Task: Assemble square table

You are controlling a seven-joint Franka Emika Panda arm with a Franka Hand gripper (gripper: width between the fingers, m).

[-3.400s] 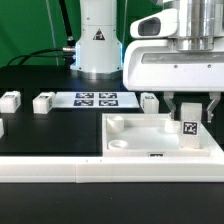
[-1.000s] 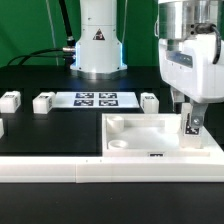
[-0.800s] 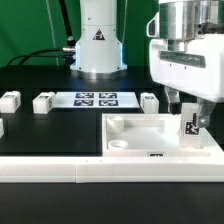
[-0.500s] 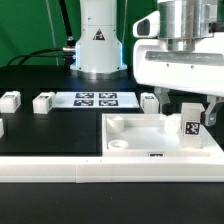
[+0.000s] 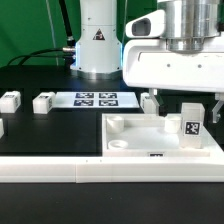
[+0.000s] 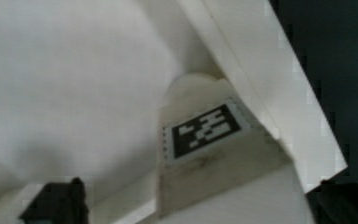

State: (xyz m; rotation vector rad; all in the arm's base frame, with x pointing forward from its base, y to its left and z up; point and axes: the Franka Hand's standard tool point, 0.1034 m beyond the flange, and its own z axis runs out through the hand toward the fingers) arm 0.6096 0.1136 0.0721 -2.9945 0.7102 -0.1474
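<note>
The white square tabletop lies upside down at the exterior view's right, its rim raised. One white leg with a black-and-white tag stands upright in its near right corner. My gripper hangs open just over that leg, one dark finger on either side of the leg's top, apart from it. In the wrist view the tagged leg rises between the fingertips, and the gripper holds nothing.
Loose white leg blocks sit on the black table behind the tabletop. The marker board lies between them. A long white rail runs along the front. The robot base stands at the back.
The hand has turned about its vertical axis back to broadside. The leg has stayed upright in the corner, free of the fingers.
</note>
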